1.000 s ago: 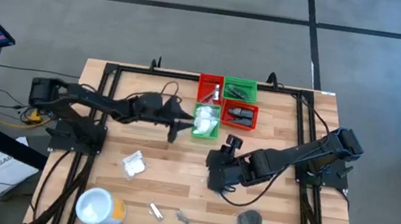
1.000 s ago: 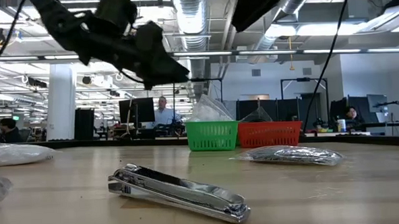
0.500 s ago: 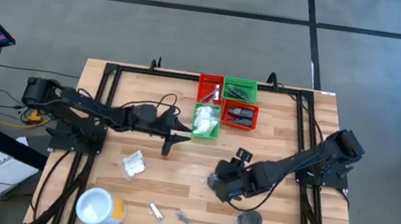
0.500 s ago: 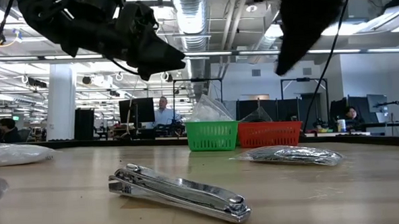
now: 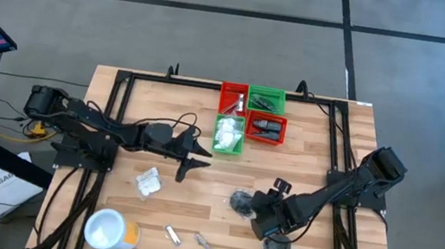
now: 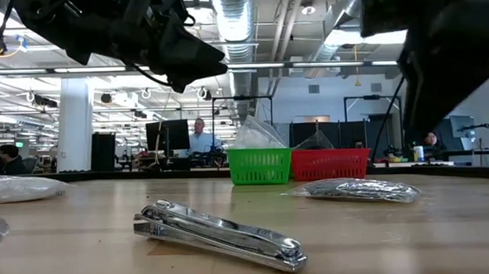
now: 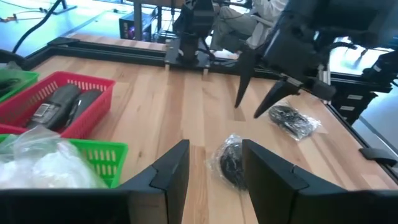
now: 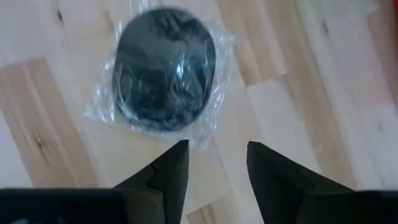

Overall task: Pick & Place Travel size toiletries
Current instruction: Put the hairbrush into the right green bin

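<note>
The right gripper [image 8: 214, 165], fingers spread and empty, hangs over a round black disc [image 8: 165, 68] in crinkled clear wrap near the wooden table's [image 5: 334, 140] middle. A second wrapped disc [image 5: 240, 201] lies nearby, partly hidden. The left gripper [image 7: 214, 171], also spread, hovers mid-table.

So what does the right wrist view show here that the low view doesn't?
Only the right wrist view: the right gripper, fingers apart and empty, above a black disc in clear wrap lying flat on the wood. Only the low view: a nail clipper up front, green bin and red bin behind, a wrapped item seen edge-on. Both: the wooden table.
</note>
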{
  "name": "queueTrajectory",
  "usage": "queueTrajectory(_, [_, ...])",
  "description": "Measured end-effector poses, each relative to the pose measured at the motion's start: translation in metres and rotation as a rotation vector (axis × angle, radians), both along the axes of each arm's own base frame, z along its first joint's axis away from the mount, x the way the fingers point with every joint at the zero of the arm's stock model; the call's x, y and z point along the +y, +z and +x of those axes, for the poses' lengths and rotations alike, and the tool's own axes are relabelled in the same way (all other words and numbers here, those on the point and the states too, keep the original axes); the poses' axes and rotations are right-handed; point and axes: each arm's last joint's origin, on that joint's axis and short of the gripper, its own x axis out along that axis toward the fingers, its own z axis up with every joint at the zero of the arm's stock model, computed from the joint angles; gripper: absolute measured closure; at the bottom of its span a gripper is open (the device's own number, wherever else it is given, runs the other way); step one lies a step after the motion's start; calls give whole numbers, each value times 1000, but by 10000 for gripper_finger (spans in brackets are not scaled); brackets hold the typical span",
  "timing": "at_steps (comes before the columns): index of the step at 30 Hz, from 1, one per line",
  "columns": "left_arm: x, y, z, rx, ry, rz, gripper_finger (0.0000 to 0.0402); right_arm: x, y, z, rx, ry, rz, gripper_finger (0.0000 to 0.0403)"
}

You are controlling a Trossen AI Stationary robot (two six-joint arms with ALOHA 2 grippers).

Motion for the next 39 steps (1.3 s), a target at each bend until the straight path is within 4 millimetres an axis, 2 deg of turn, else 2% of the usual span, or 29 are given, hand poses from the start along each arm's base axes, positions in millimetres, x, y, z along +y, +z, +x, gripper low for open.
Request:
queueTrajectory(13, [-4,1,0,-13,-16,0,264,-20,-30,0,62,81,90,256])
queueTrajectory(27, [-4,1,0,-13,-16,0,264,-36,-31,8,108,118,141,258])
queueTrajectory(39, [-4,1,0,-13,-16,-1,264,-36,-31,10,108,161,163,258])
